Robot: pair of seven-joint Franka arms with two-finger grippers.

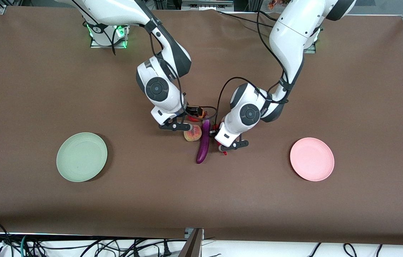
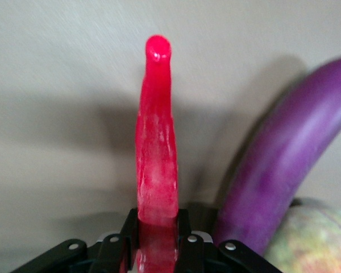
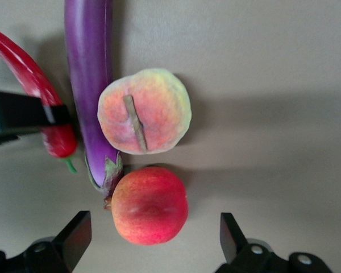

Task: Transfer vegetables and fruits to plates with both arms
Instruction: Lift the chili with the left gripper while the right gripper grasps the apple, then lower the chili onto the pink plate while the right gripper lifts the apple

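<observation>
**Left claw clamped on the chili; right claw wide over the red fruit**

The brown table (image 1: 44, 71) carried everything. Two white arms reached in from their bases and bent down toward its middle. The right arm (image 1: 162, 64) folded at the elbow with its wrist turned down; the left arm (image 1: 287, 46) dropped steeply and hooked inward, its wrist also turned down. A line of small lettering showed on the right arm's dark joint band, too small to read.

The green plate (image 1: 81, 156) lay toward the right arm's end of the table, the pink plate (image 1: 312, 159) toward the left arm's end, well apart, with the produce between them.

The eggplant (image 1: 203, 142) lay in the middle with its long axis running toward the front camera, stem end toward the bases, its tip curving slightly. The round red fruit (image 3: 150, 205) sat at the eggplant's stem end. The peach (image 1: 192, 133) sat just beside the eggplant, nearer the camera than the red fruit, its crease facing up.

The chili (image 2: 157, 131) lay along the eggplant's other flank, roughly parallel to it, tip pointing toward the camera.

The right gripper (image 3: 153, 239) hung over the red fruit with its fingers spread wide on either side, not touching it. The left gripper (image 2: 157, 236) was closed tight on the chili near its stem end.
</observation>
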